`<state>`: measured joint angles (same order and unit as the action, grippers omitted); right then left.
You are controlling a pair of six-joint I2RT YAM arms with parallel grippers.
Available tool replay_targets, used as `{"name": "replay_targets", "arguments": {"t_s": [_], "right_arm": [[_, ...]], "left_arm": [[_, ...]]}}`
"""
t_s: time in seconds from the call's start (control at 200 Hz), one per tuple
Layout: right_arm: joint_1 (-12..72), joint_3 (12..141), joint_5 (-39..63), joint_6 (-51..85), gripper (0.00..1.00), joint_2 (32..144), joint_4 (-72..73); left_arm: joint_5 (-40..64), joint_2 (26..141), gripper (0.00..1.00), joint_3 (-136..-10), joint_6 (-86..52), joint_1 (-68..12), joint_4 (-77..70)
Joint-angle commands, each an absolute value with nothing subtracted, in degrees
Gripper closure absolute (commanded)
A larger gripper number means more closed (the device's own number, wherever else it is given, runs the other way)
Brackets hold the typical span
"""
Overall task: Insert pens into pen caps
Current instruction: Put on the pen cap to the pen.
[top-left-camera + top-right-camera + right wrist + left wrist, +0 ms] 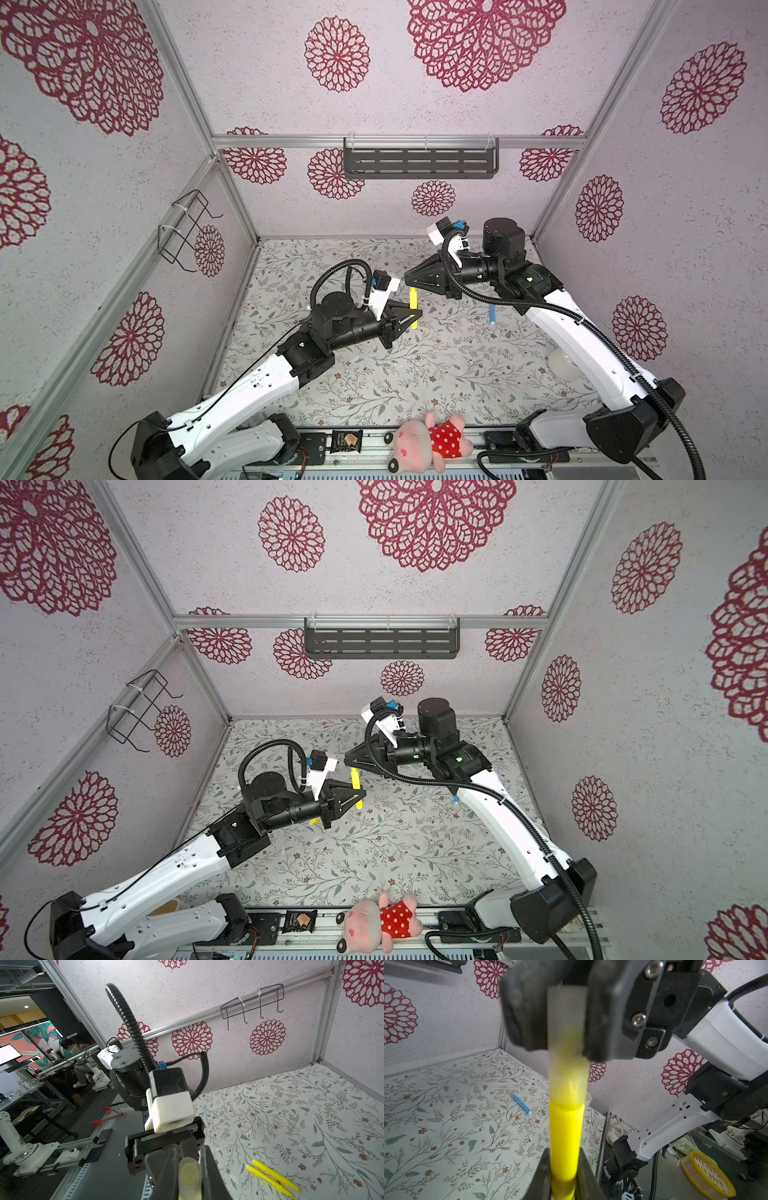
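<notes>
In both top views the left gripper point(415, 313) has its jaws clamped across a slim, tapered, bright yellow pen point(413, 296), held above the floral-printed worktop point(374, 386). The pen's far end meets the tips of the right gripper point(409, 279). A slim blue pen point(491, 316) lies on the worktop beside the right arm.

In the left wrist view the yellow pen point(564, 1142) runs out from between the left jaws. Its tip is inside a short, whitish, tube-shaped translucent cap point(566, 1022), which the right jaws pinch from both sides. The blue pen point(521, 1103) and two loose caps point(508, 1132) lie near each other on the worktop, not touching.

In the right wrist view the translucent cap point(190, 1176) sits squeezed between the right jaws, with yellow showing inside. Two more yellow pens point(272, 1178) lie side by side on the worktop.
</notes>
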<state>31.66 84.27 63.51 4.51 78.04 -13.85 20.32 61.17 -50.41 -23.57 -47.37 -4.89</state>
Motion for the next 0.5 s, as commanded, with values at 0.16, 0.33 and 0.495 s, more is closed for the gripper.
{"name": "replay_targets", "arguments": {"t_s": [0.16,0.33,0.495], "right_arm": [[32.4,78.1,64.6,2.3,1.0,75.2,-13.4],[32.9,72.8,65.2,4.2,1.0,73.7,-11.0],[33.5,68.5,65.3,6.1,1.0,72.8,-8.5]], "left_arm": [[24.2,59.1,1.0,-49.8,-24.7,-45.9,-10.7],[27.1,57.5,1.0,-50.9,-25.0,-44.1,-10.3],[29.0,56.4,1.0,-51.2,-25.7,-41.6,-11.3]]}}
